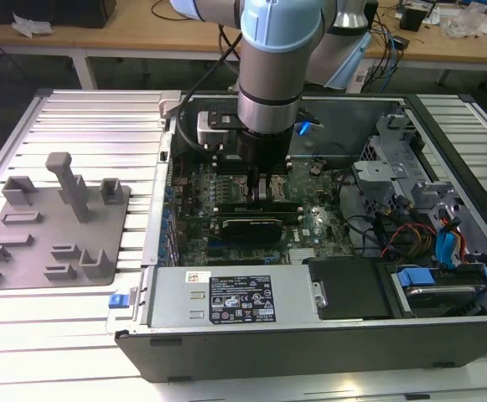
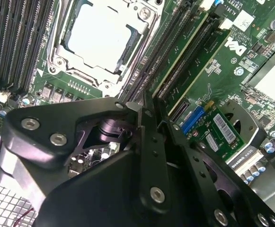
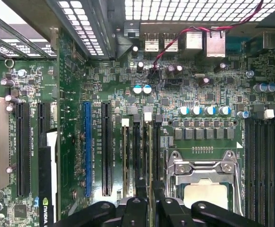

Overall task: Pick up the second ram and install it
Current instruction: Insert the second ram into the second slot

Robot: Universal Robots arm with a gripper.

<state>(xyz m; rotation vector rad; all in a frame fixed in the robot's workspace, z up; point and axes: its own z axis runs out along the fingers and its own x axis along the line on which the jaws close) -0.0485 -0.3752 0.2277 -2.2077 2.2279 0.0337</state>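
Gripper (image 2: 149,111) pressed together on the second ram's (image 2: 172,75) top edge, seated in motherboard (image 2: 222,71) slot, CPU socket (image 2: 102,38) just beside

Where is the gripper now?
In the exterior view the black gripper is inside the grey computer case, over the green motherboard; the second wrist view puts it at black memory slots beside the silver CPU socket.

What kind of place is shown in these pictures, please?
Probably a robotics lab or test workshop: an open computer case lies on a slatted metal table, with cluttered workbenches behind and a grey holder tray beside it.
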